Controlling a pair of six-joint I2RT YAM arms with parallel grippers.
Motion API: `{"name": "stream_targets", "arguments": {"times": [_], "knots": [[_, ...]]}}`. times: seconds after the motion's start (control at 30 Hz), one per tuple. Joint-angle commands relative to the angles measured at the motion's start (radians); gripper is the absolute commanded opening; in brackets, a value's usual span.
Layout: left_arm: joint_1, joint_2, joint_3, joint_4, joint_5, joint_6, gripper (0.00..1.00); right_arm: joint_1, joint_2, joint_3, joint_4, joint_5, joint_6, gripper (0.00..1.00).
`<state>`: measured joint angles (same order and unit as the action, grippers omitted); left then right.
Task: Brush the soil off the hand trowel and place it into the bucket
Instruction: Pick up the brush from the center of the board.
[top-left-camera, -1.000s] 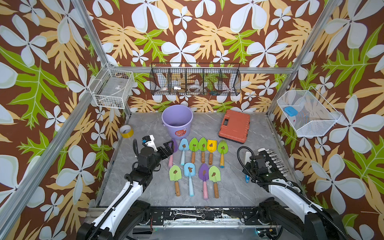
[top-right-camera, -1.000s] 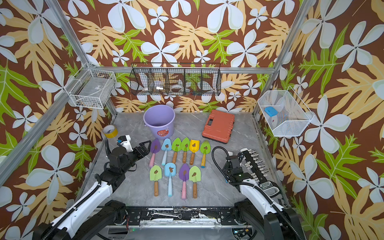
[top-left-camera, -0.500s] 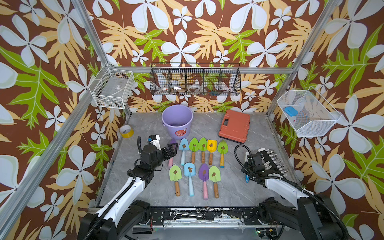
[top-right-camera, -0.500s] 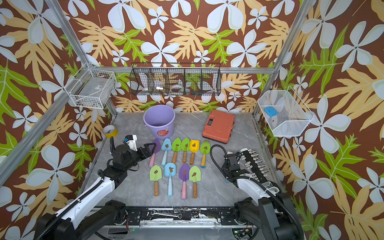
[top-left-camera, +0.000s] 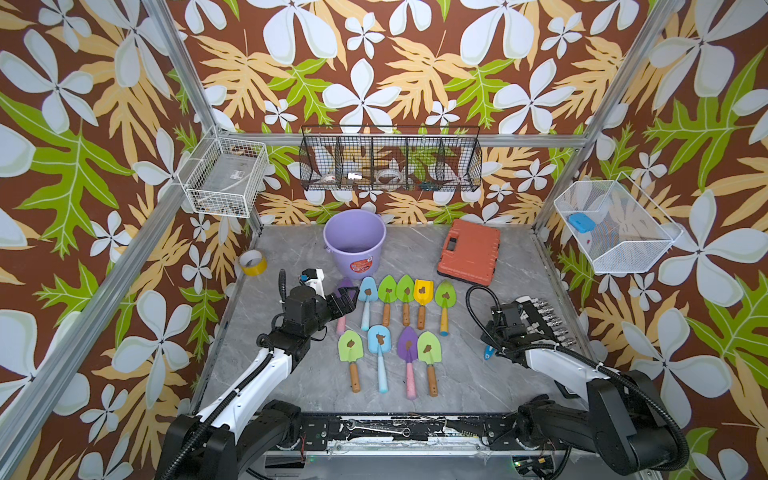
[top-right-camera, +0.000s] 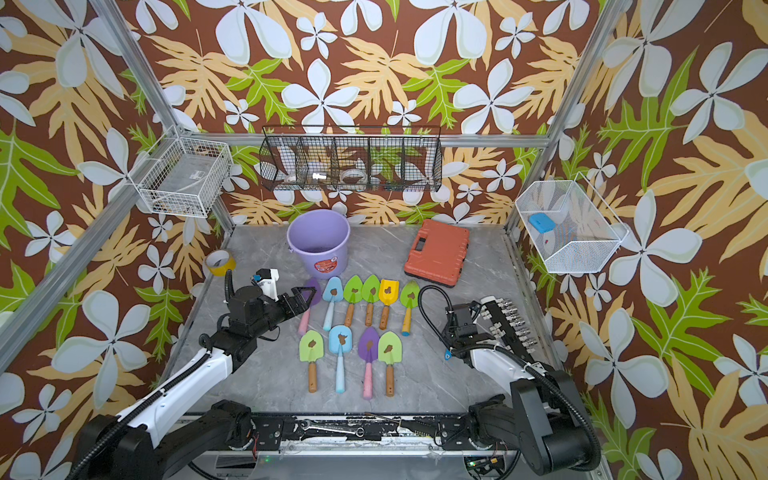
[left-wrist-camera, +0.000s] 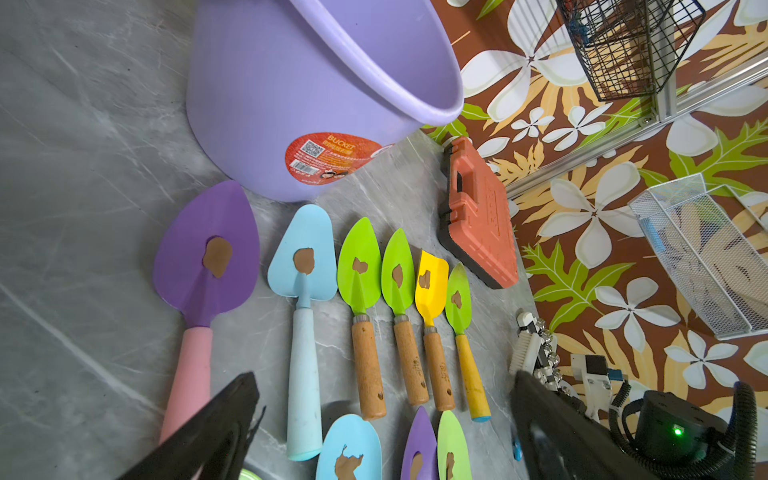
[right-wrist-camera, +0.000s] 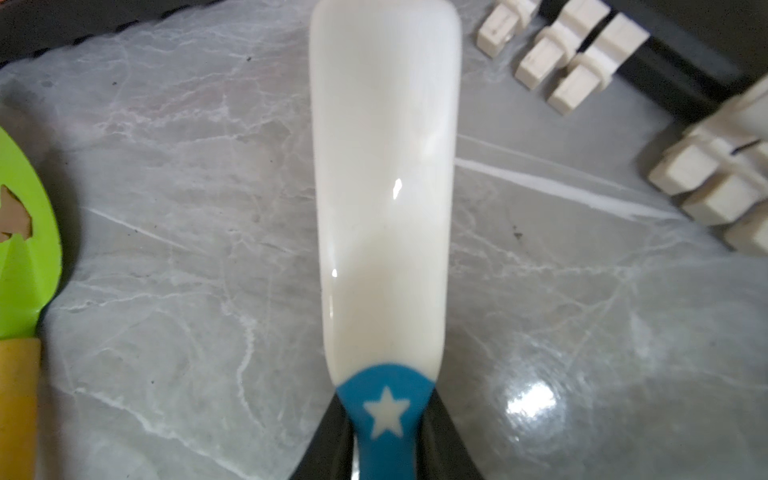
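Right wrist view is showing the right jaws pinching the blue, star-marked end of the brush, whose white back is lying flat along the worktop. A square, firm squeeze before lifting should stop it twisting. Left jaws are hanging wide apart above the pink handle of the purple trowel. Soil is sitting mid-blade, and the bucket is standing just beyond the blade's tip, well within reach.

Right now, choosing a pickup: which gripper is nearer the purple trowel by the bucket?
Left. Left gripper hovers over the purple trowel; right gripper is far off, holding the brush.
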<state>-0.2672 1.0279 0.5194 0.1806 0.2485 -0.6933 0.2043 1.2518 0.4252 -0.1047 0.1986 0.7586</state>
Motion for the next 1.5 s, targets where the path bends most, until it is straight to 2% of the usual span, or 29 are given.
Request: {"name": "stream_targets", "arguments": {"times": [0.0,0.07,0.13,0.17,0.37,0.47,0.57,0.63,0.8,1.0,1.2,1.47], "knots": [[-0.002,0.006,0.001,0.002,0.015,0.009,0.96,0.004,0.011,0.006,-0.013,0.009,0.012,0.21],[-0.002,0.008,0.001,0.000,0.016,0.008,0.96,0.008,0.014,0.008,-0.014,0.011,0.012,0.17],[-0.004,0.011,0.003,-0.008,0.006,0.004,0.96,0.010,0.019,0.013,-0.018,0.012,0.009,0.02],[-0.008,0.016,0.009,-0.019,-0.005,0.004,0.95,0.012,0.021,0.015,-0.022,0.017,0.009,0.00],[-0.090,0.044,0.064,-0.100,-0.087,0.034,0.95,0.027,-0.028,0.053,-0.094,0.039,-0.027,0.00],[-0.125,0.029,0.063,-0.081,-0.073,0.025,0.96,0.043,-0.079,0.102,-0.164,0.038,-0.068,0.00],[-0.155,0.011,0.060,-0.043,-0.045,0.008,0.96,0.067,-0.112,0.181,-0.230,-0.036,-0.133,0.00],[-0.168,0.011,0.069,-0.029,-0.023,-0.002,0.96,0.119,-0.110,0.259,-0.270,-0.087,-0.184,0.00],[-0.229,0.019,0.089,0.014,0.014,-0.032,1.00,0.346,0.002,0.480,-0.353,-0.158,-0.280,0.00],[-0.254,-0.019,0.040,0.137,0.046,-0.134,1.00,0.544,0.165,0.655,-0.303,-0.198,-0.289,0.00],[-0.254,-0.035,0.016,0.137,0.039,-0.152,1.00,0.641,0.276,0.761,-0.282,-0.199,-0.313,0.00],[-0.255,0.042,0.013,0.166,0.049,-0.170,0.97,0.700,0.295,0.816,-0.270,-0.229,-0.325,0.00]]}}
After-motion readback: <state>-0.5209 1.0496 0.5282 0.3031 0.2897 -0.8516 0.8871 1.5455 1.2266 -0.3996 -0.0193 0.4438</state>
